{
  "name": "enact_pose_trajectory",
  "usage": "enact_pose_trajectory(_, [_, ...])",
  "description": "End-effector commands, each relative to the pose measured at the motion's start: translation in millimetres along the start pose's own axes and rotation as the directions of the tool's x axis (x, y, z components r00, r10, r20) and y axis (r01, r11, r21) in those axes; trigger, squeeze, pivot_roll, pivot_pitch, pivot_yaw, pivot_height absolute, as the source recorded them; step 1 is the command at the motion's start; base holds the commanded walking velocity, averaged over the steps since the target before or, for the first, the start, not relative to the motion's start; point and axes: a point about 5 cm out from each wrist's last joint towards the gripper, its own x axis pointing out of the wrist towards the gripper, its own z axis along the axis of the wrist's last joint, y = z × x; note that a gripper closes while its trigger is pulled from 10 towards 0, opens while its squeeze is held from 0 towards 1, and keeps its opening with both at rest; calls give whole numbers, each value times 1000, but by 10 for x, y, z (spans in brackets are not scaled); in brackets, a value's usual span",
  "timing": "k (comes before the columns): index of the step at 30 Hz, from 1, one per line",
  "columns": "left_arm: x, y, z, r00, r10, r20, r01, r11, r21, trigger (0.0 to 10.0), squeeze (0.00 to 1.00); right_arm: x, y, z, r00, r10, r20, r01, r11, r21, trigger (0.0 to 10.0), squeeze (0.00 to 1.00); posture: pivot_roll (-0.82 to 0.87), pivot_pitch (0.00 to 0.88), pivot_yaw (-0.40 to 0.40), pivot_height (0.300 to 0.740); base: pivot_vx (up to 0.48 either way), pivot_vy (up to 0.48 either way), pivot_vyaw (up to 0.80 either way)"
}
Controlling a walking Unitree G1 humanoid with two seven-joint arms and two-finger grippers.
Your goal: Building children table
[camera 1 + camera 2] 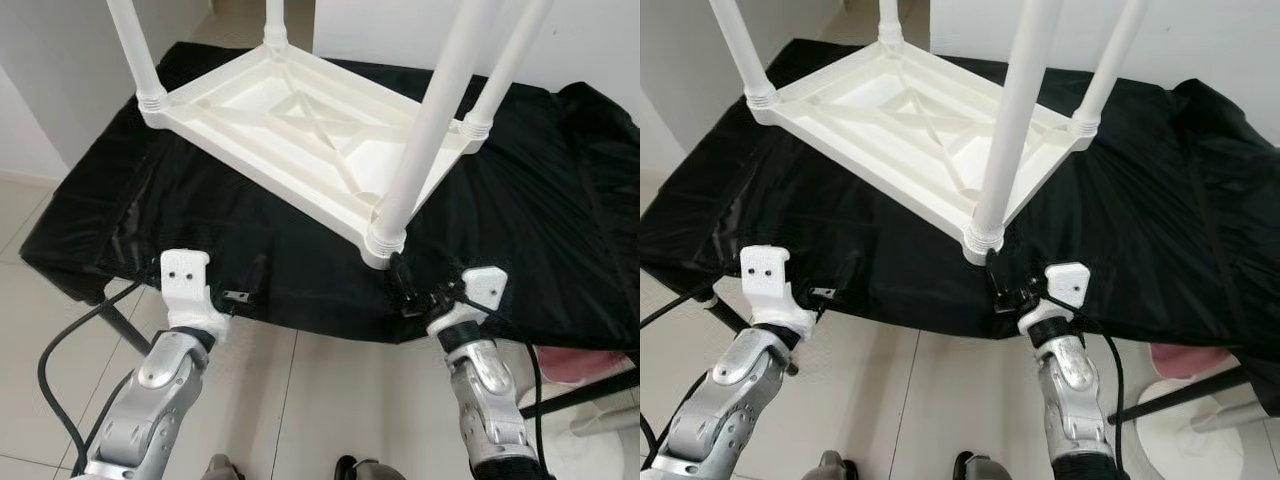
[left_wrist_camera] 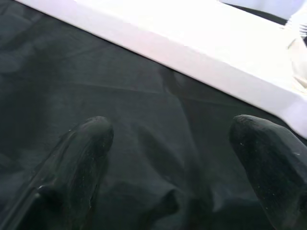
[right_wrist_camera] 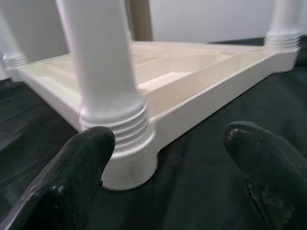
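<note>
While the white ribbed plastic table (image 1: 300, 130) lay upside down, round legs up, on the black-cloth-draped desk (image 1: 560, 240), the right gripper (image 3: 168, 158) and left gripper (image 2: 168, 158) spread their fingers nearby over the cloth.

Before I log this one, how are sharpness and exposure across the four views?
Both eye views: sharp, evenly lit, white table readable on the black cloth. Left wrist view: table edge blown out white, cloth dim, fingers soft. Right wrist view: nearest leg slightly soft, fingers blurred.
</note>
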Motion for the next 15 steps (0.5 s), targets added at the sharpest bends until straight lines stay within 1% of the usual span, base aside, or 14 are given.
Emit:
enact_pose_trajectory(1, [-48, -62, 15, 992, -124, 1, 124, 992, -1, 10000, 0, -68, -6, 7, 999, -47, -13, 46, 999, -10, 10000, 0, 37, 156, -20, 740, 0, 0, 0])
enact_pose_trajectory(2, [-48, -62, 15, 992, -124, 1, 124, 992, -1, 10000, 0, -68, -6, 7, 999, -47, -13, 46, 999, -10, 10000, 0, 37, 156, -20, 740, 0, 0, 0])
enact_pose_trajectory(3, [-62, -62, 24, 992, -124, 7, 124, 992, 2, 10000, 0, -115, -12, 22, 996, -83, -18, 83, 996, -22, 10000, 0, 37, 156, -20, 740, 0, 0, 0])
enact_pose_trajectory(4, [-62, -62, 24, 992, -124, 7, 124, 992, 2, 10000, 0, -115, -12, 22, 996, -83, -18, 83, 996, -22, 10000, 0, 37, 156, -20, 740, 0, 0, 0])
enact_pose_trajectory(6, [-114, -45, 18, 994, -105, 14, 104, 994, 30, 10000, 0, -232, -10, 76, 985, -170, -6, 170, 983, -69, 10000, 0, 40, 142, -27, 740, 0, 0, 0])
enact_pose_trajectory(8, [-114, -45, 18, 994, -105, 14, 104, 994, 30, 10000, 0, -232, -10, 76, 985, -170, -6, 170, 983, -69, 10000, 0, 40, 142, -27, 740, 0, 0, 0])
enact_pose_trajectory(9, [-139, -19, 29, 996, -82, 31, 82, 997, 14, 10000, 0, -247, 27, 112, 982, -191, 3, 191, 978, -81, 10000, 0, 34, 138, -24, 740, 0, 0, 0])
enact_pose_trajectory(10, [-153, 8, 47, 997, -58, 49, 57, 998, 24, 10000, 0, -251, 77, 133, 982, -190, 5, 190, 979, -75, 10000, 0, 38, 135, -26, 740, 0, 0, 0])
enact_pose_trajectory(11, [-153, 8, 47, 997, -58, 49, 57, 998, 24, 10000, 0, -251, 77, 133, 982, -190, 5, 190, 979, -75, 10000, 0, 38, 135, -26, 740, 0, 0, 0])
enact_pose_trajectory(13, [-177, 21, 62, 997, -35, 65, 34, 999, 12, 10000, 0, -261, 174, 145, 987, -160, -4, 159, 985, -71, 10000, 0, 42, 130, -27, 740, 0, 0, 0])
enact_pose_trajectory(14, [-177, 21, 62, 997, -35, 65, 34, 999, 12, 10000, 0, -261, 174, 145, 987, -160, -4, 159, 985, -71, 10000, 0, 42, 130, -27, 740, 0, 0, 0])
enact_pose_trajectory(15, [-205, -7, 41, 997, -44, 61, 43, 999, 8, 10000, 0, -261, 221, 140, 991, -134, -17, 133, 989, -60, 10000, 0, 46, 127, -32, 740, 0, 0, 0])
